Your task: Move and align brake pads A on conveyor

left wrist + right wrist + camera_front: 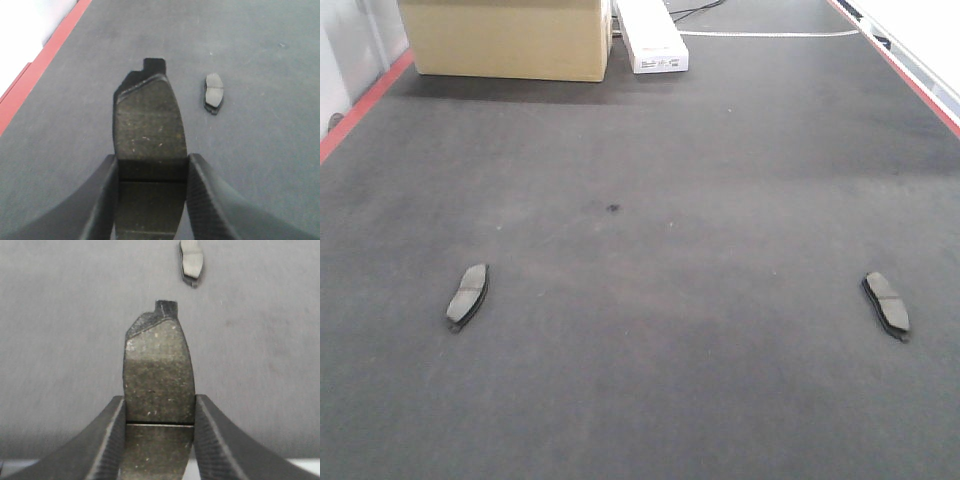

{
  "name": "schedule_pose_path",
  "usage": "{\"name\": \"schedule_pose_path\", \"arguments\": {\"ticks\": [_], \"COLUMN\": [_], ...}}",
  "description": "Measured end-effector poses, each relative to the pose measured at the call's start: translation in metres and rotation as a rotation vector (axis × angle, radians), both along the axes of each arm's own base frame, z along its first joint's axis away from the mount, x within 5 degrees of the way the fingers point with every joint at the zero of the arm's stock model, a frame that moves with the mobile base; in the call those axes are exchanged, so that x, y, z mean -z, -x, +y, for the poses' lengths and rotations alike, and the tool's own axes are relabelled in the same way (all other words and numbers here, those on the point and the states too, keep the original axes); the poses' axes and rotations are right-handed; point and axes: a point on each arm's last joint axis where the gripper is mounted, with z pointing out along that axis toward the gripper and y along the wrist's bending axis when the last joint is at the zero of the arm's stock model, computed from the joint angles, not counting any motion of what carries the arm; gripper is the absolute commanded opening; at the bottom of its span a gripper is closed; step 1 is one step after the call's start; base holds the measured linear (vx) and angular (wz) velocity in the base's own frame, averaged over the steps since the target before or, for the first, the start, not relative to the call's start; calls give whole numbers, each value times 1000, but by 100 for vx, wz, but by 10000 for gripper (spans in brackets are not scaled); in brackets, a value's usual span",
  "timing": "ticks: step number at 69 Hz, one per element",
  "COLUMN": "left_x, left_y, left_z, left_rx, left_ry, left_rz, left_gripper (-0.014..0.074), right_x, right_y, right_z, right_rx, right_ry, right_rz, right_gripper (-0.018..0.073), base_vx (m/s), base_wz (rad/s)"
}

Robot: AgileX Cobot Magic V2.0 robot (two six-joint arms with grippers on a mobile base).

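Observation:
Two brake pads A lie flat on the charcoal conveyor [640,200] in the front view, one at the left [468,295] and one at the right [887,303]. Neither gripper shows in that view. In the left wrist view my left gripper [152,172] is shut on a third pad [149,120], gripped by its long edges at the groove. Another pad [214,92] lies on the belt ahead to the right. In the right wrist view my right gripper [159,415] is shut on a fourth pad [159,370], and a loose pad [191,262] lies ahead.
A cardboard box [505,38] and a long white box [652,35] stand at the belt's far end, with a cable [770,34] beside them. Red strips run along the left edge [360,105] [40,70] and the right edge [910,78].

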Motion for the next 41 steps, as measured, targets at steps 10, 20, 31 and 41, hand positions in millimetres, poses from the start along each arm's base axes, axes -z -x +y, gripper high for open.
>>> {"name": "schedule_pose_path", "arguments": {"ticks": [10, 20, 31, 41], "left_x": [0, 0, 0, 0], "left_y": [0, 0, 0, 0], "left_z": [0, 0, 0, 0], "left_rx": [0, 0, 0, 0], "left_ry": [0, 0, 0, 0], "left_rz": [0, 0, 0, 0], "left_gripper": [-6, -6, -6, -6], "right_x": [0, 0, 0, 0], "right_y": [0, 0, 0, 0], "right_z": [0, 0, 0, 0], "right_rx": [0, 0, 0, 0], "right_ry": [0, 0, 0, 0], "right_rz": [0, 0, 0, 0], "right_gripper": [-4, -4, -4, -4], "base_vx": [14, 11, 8, 6], "base_wz": [-5, -5, -4, -2]}}
